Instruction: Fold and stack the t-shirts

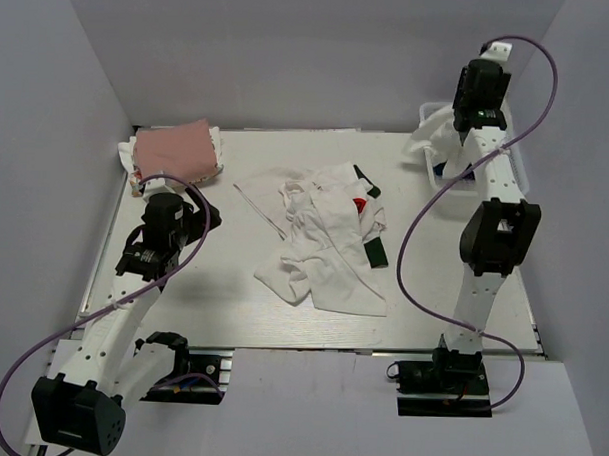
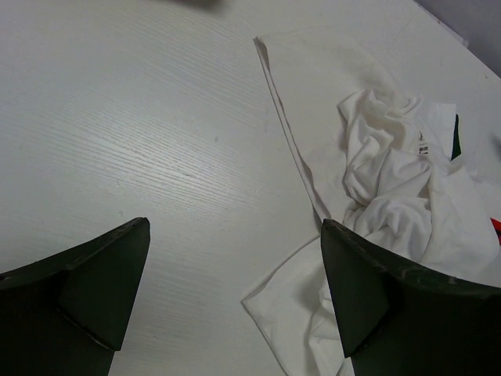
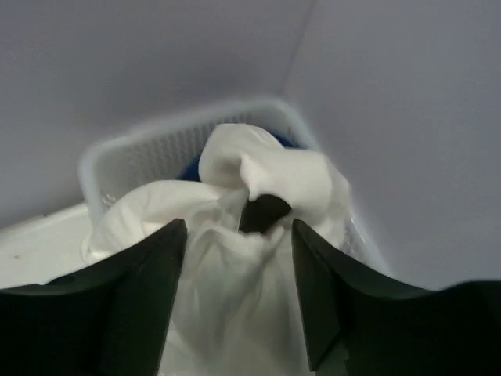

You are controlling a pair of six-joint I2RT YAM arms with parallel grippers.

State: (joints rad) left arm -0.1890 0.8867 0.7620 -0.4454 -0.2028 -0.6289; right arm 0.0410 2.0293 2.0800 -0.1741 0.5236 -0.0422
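A crumpled white t-shirt (image 1: 333, 259) with dark green sleeves and a red mark lies in the middle of the table; its hem and folds (image 2: 391, 188) also show in the left wrist view. My left gripper (image 1: 210, 217) (image 2: 235, 227) hovers open just left of it, above bare table. A folded pink t-shirt (image 1: 177, 149) tops a stack at the back left. My right gripper (image 1: 479, 99) (image 3: 239, 227) is over the basket, its jaws parted around a bunched white t-shirt (image 3: 235, 282). A bit of blue cloth (image 3: 188, 166) peeks out behind.
The white mesh basket (image 1: 517, 170) (image 3: 141, 153) stands at the back right, close to the grey walls. White cloth (image 1: 428, 142) spills over its left rim. Purple cables loop beside both arms.
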